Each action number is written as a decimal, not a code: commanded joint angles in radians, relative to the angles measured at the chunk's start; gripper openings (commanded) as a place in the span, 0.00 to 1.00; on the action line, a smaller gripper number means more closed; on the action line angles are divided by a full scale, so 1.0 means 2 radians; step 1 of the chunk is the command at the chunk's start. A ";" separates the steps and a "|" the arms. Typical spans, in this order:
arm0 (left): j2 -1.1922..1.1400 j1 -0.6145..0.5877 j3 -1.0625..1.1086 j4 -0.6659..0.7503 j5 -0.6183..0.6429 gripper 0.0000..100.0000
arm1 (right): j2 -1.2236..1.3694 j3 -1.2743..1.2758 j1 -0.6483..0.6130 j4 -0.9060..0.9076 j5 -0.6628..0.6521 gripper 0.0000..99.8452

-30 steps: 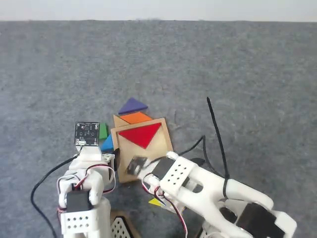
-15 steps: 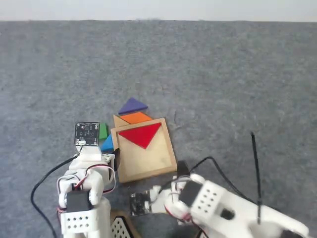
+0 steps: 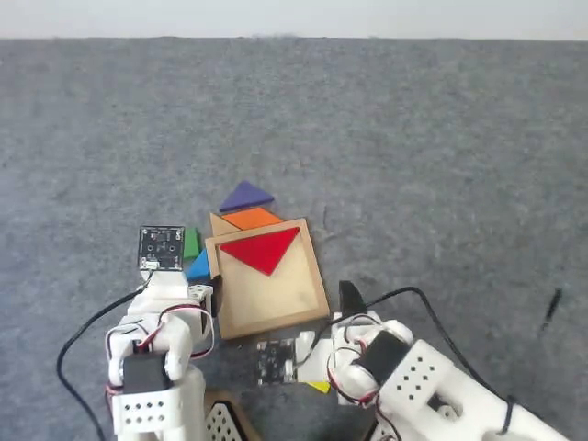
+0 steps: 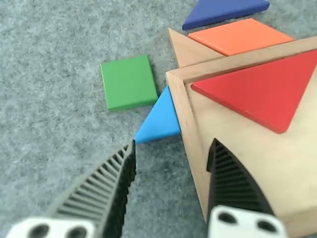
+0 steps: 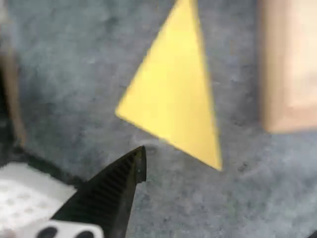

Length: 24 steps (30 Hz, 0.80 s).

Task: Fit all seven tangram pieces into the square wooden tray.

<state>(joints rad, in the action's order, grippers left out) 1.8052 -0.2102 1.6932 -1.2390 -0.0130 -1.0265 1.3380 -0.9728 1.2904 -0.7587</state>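
Soft, even light falls from above on the grey surface [image 3: 441, 138], and the pale strip [image 3: 294, 18] beyond its far edge is the brightest part. Shadows are faint. In the left wrist view the tray [image 4: 188, 119] has a slightly darker outer wall, and a slim shadow edges the green square [image 4: 128, 82]. The yellow triangle [image 5: 173, 94] glows bright against duller felt.

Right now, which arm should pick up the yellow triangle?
The right arm, I think. Its open hand hangs right over the yellow triangle beside the tray. The left hand is by the blue triangle, at another edge of the tray.
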 commanded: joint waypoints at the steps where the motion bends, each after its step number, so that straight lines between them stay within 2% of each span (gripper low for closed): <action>1: 0.009 -0.001 -0.005 -0.002 -0.002 0.23 | 0.045 -0.036 -0.076 0.014 -0.019 0.54; 5: 0.009 -0.001 -0.005 -0.002 -0.002 0.23 | 0.077 -0.045 -0.174 0.007 0.013 0.54; 7: 0.009 -0.001 -0.005 -0.002 -0.002 0.23 | 0.092 -0.045 -0.189 -0.003 0.021 0.54; 15: 0.009 -0.001 -0.005 -0.002 -0.002 0.23 | 0.106 -0.050 -0.158 -0.004 0.025 0.54; 22: 0.009 -0.001 -0.005 -0.002 -0.002 0.23 | 0.108 -0.090 -0.132 0.045 0.022 0.54; 24: 0.009 -0.001 -0.005 -0.002 -0.002 0.23 | 0.108 -0.089 -0.131 0.045 0.022 0.51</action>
<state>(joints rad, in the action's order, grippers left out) 1.8052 -0.2102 1.6932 -1.2390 -0.0130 -0.8163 1.2137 -1.2536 1.3594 -0.7173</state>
